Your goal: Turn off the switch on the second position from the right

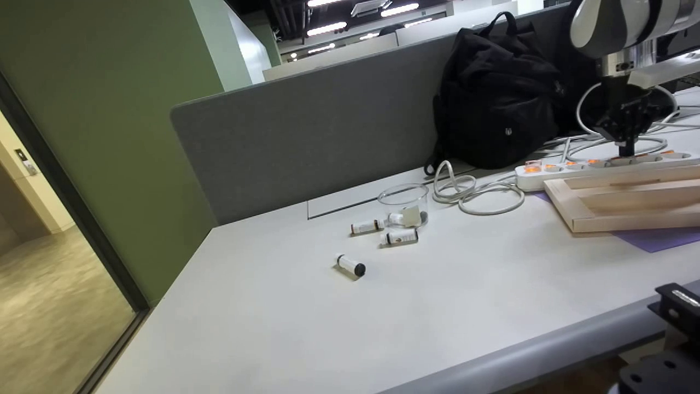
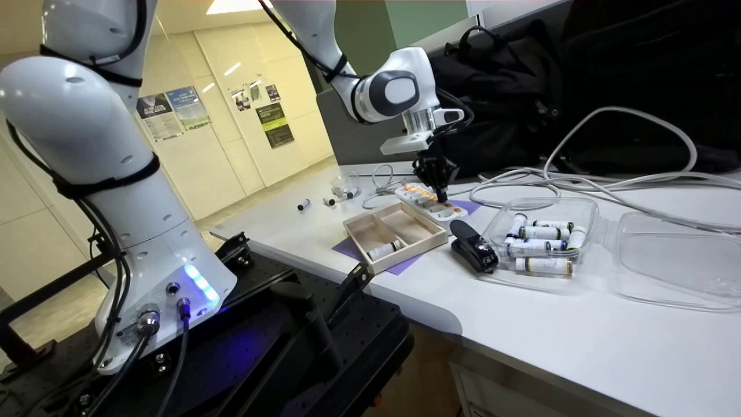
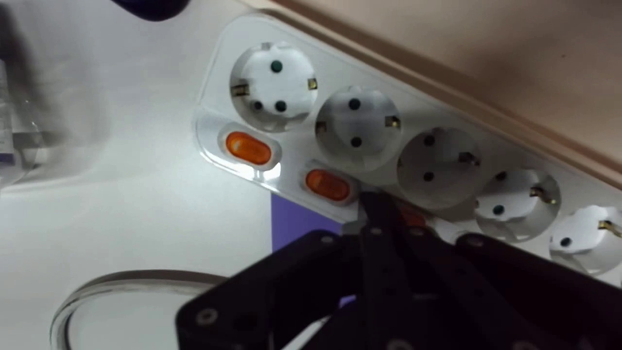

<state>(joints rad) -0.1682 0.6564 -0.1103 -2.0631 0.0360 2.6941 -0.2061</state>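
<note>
Wrist view: see gripper (image 3: 381,206) pressed together, just beside second switch (image 3: 328,184) from visible end of power strip (image 3: 297,146), likely target. Seems reached; can't tell if off. Probably left: press if needed, back away.

In wrist view, your tool (image 3: 376,204) hides most of third orange switch (image 3: 413,219) from left; you see only small bit. You can't tell if tool touches it. Power strip (image 3: 413,119) runs off right edge. Wooden tray (image 3: 510,53) cut off by top and right edges. Dark thing (image 3: 154,7) at top cut off too. In both exterior views, labels (image 1: 403,236) on little tubes (image 2: 544,266) too small to read.
</note>
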